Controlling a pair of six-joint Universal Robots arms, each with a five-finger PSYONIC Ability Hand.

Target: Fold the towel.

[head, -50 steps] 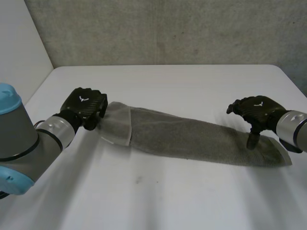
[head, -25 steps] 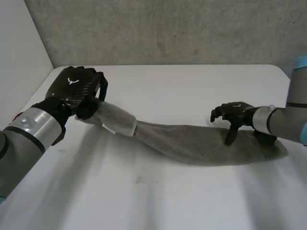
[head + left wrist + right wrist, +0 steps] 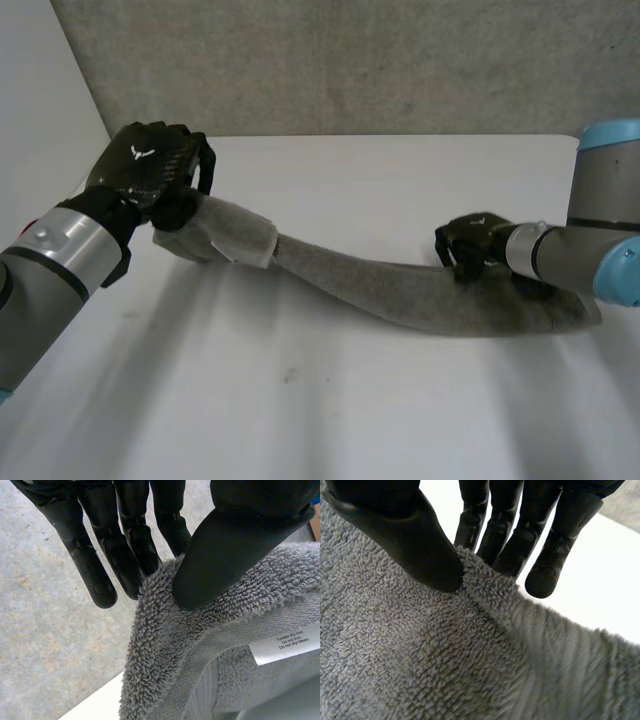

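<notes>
In the head view, the grey towel [image 3: 400, 290] lies as a long band across the white table [image 3: 300, 410]. Its left end is raised off the surface in the left hand [image 3: 150, 178], and its right end rests flat. The right hand [image 3: 468, 246] sits on the towel's far edge, toward that right end.

In the left wrist view, the left hand [image 3: 225, 555] has its thumb pressing the towel's [image 3: 170, 660] edge against the fingers [image 3: 125, 560], a real pinch. A white care label [image 3: 284, 643] hangs just beside the thumb.

In the right wrist view, the right hand [image 3: 405, 535] pinches a small ridge of towel [image 3: 420, 655] between thumb and fingers [image 3: 515, 535], with the cloth under the palm.

The step looks like gripping both ends to spread the towel open. To do it well, both pinches should hold firm (the right one grips only a thin ridge and could slip). The left end should stay high enough that the sagging middle does not drag and bunch, and the edges should be straight before release.
</notes>
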